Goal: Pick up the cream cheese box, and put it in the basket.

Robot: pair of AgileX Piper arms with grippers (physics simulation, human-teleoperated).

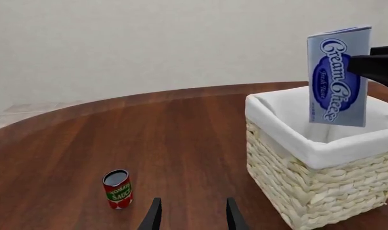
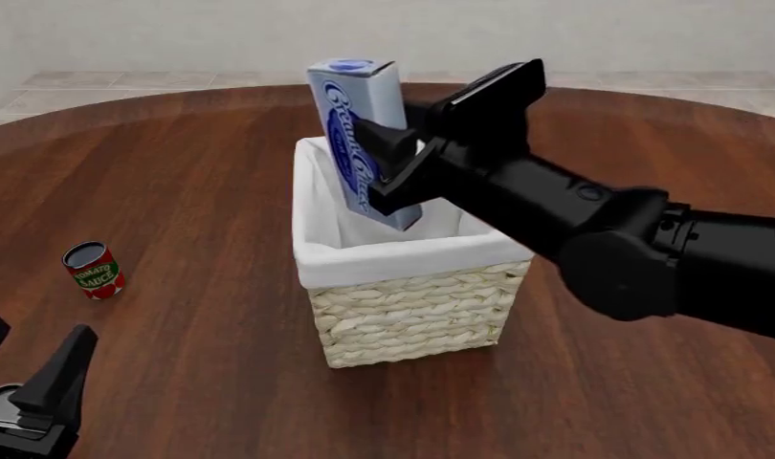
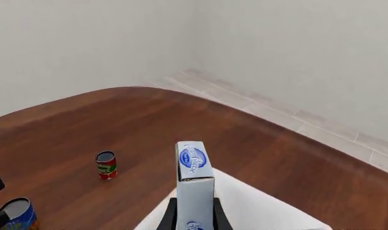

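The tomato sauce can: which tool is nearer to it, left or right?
Left. The left tool sits open at the table's near edge, just short of the tomato sauce can. The right tool holds the cream cheese box over the basket, farther away.

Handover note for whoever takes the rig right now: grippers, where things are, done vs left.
Right gripper: jaws shut on the cream cheese box, held upright over the basket, its lower end already below the white liner rim.
Left gripper: jaws open, nothing in them, low at the near left of the table.
Tomato sauce can stands left of the basket, apart from it, untouched.
Done: box picked up and carried over the basket.
Left: lower a little if wanted, open the right jaws to drop the box, then pull the arm clear.
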